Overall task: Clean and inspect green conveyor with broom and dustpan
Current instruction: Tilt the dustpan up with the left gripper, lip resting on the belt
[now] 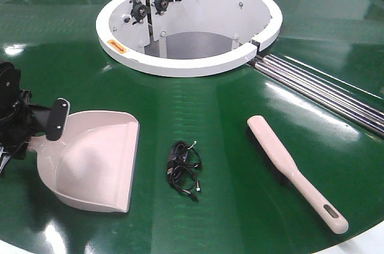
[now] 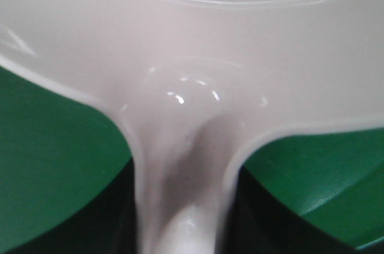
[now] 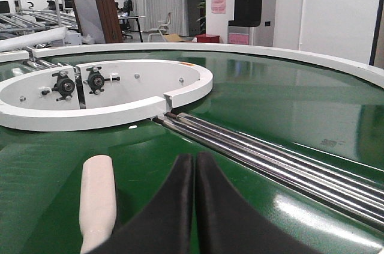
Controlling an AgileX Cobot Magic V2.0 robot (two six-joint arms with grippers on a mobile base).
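Note:
The dustpan (image 1: pixel 96 158) lies on the green conveyor (image 1: pixel 228 110) at the left, its mouth facing right. My left gripper (image 1: pixel 41 135) is shut on its handle at the far left. In the left wrist view the pale handle (image 2: pixel 180 170) runs between my dark fingers (image 2: pixel 117 221), with the left gripper (image 2: pixel 183 212) closed around it. The broom (image 1: pixel 294 170) lies flat at the right, handle toward the near edge. The right gripper (image 3: pixel 195 161) is shut and empty, well above the belt, just right of the broom (image 3: pixel 97 200) tip. It is out of the front view.
A tangled black cable (image 1: pixel 183 167) lies on the belt between dustpan and broom. The white ring hub (image 1: pixel 120 50) sits at the back centre. Silver roller strips (image 1: pixel 324 89) run to the right and also pass my right gripper (image 3: pixel 270 152).

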